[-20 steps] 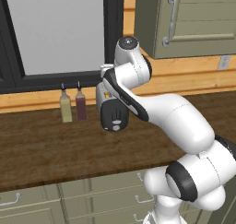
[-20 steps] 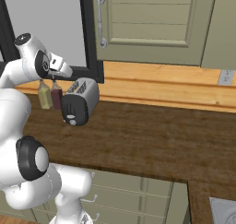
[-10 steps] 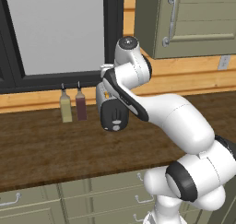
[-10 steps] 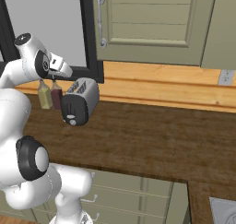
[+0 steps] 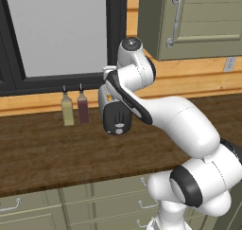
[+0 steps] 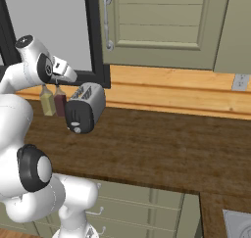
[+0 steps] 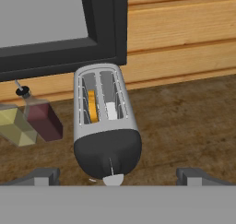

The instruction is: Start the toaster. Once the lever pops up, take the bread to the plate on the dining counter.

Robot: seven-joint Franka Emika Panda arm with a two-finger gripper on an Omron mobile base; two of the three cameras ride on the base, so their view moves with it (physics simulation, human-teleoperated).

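The silver toaster (image 7: 105, 119) stands on the dark wood counter, its black end panel and white knob (image 7: 113, 179) turned toward the hand. An orange-tan edge of the bread (image 7: 92, 106) sits low in its left slot, and a whitish piece shows in the right slot. My gripper (image 7: 118, 176) is open, above and in front of the toaster, one fingertip on each side of the black end and touching nothing. From the right base view the toaster (image 6: 86, 106) sits just below my hand (image 6: 62, 71). The arm covers part of the toaster (image 5: 116, 118) in the left base view. The plate and the dining counter are out of view.
Two small bottles, one olive-yellow (image 7: 16, 126) and one dark red (image 7: 44, 119), stand beside the toaster against the wooden wall strip. A black-framed window (image 6: 95, 41) and a grey-green cabinet (image 6: 162, 26) hang above. The counter top (image 6: 162, 149) stretches bare to the right.
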